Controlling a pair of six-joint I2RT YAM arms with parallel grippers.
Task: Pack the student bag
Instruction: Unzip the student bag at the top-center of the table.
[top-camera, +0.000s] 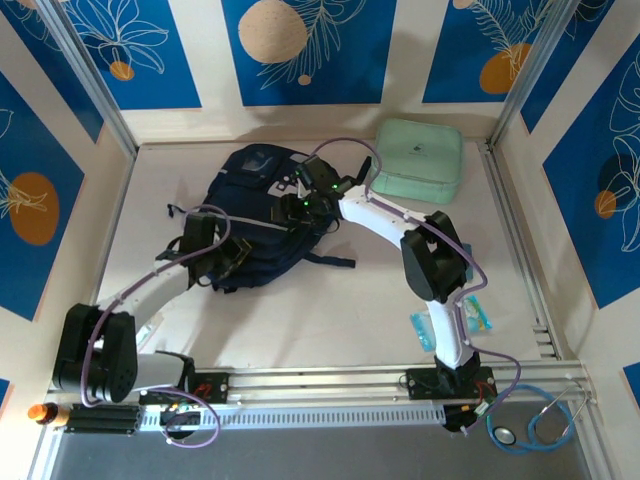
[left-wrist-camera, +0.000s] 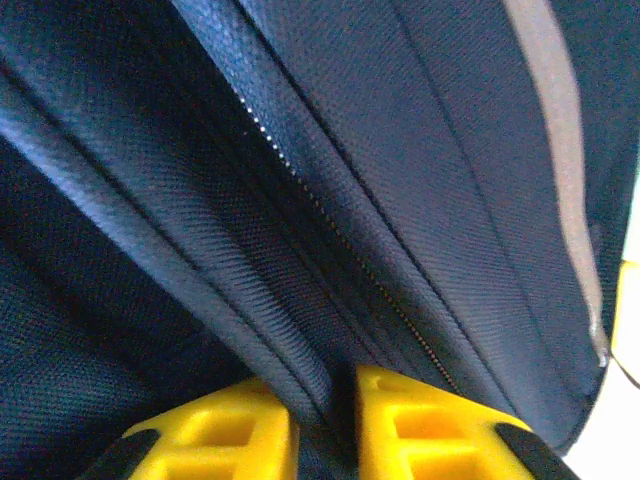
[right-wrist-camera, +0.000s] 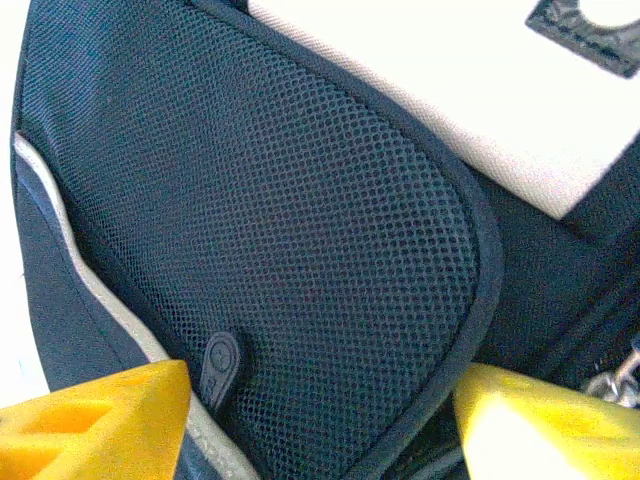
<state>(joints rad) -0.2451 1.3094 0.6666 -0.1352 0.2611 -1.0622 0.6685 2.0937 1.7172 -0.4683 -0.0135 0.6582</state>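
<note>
Left hand astride student bag seam

1. The whole table is seen from above and behind the arm bases by the top external camera, which is faced downward from afar.
2. The student bag is viewed at very close range from the left wrist, past the left fingers.
3. Its mesh pocket is viewed equally closely from the right wrist, past the right fingers.
4. The bag is shared by all three views.
</note>
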